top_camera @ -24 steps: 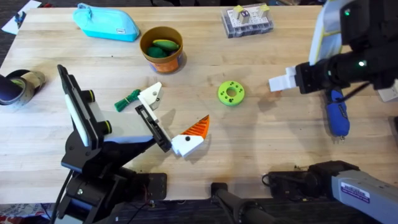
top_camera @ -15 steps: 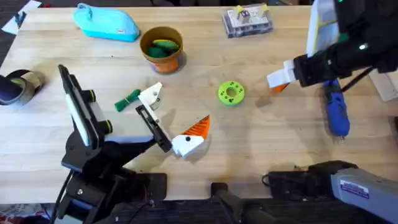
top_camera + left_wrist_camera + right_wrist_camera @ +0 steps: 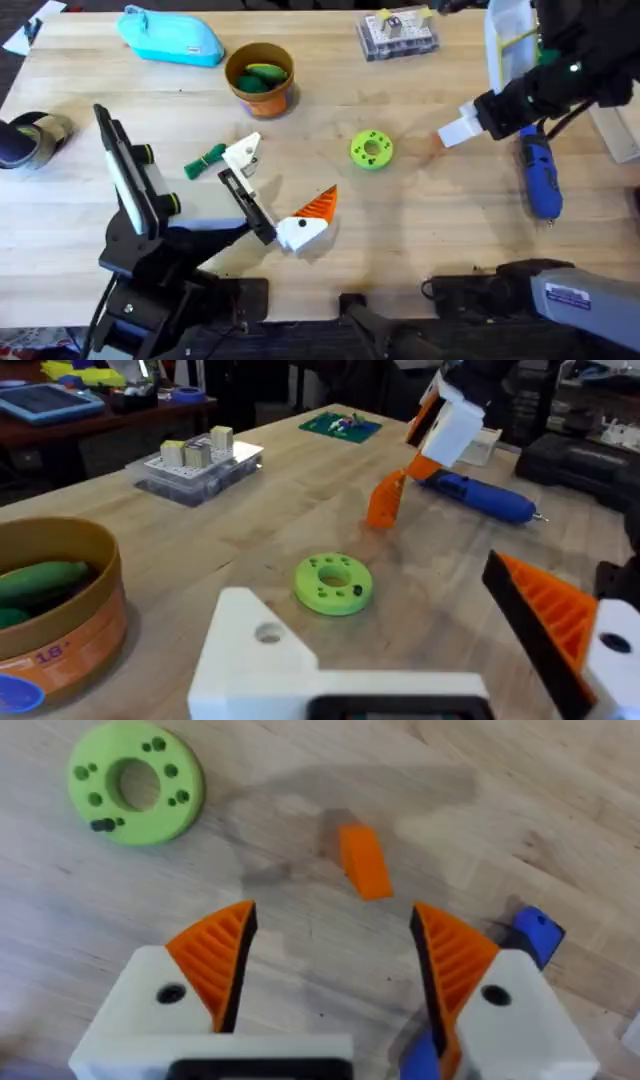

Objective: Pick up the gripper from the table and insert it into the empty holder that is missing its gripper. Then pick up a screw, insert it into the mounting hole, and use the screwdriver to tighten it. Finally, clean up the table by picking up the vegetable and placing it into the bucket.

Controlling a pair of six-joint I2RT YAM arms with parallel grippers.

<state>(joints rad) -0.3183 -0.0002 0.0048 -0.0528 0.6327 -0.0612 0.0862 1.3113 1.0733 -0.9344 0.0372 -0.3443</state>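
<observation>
Right hand (image 3: 332,915) is spread wide and empty. It hangs over the gripper (image 3: 362,860), which lies loose on the tabletop (image 3: 420,230) in the gap ahead of both ribbed pads, touching neither.

The gripper's long axis sits roughly square to the closing line, slightly skewed, so we'd judge a straight descent closes across its narrow width.

On the overhead clock the right hand (image 3: 460,128) is at 3 o'clock from the green disc (image 3: 372,150), with the screwdriver (image 3: 540,175) at 5 o'clock from the hand. The right arm is clearly the nearer one.

The gripper here is a small plain orange wedge, not white. From the left wrist (image 3: 385,500) it looks tipped up on one end.

Left hand (image 3: 262,205) is also wide and empty. Its bare white holder (image 3: 243,155) is well apart, at about 9 o'clock from the right hand.
</observation>
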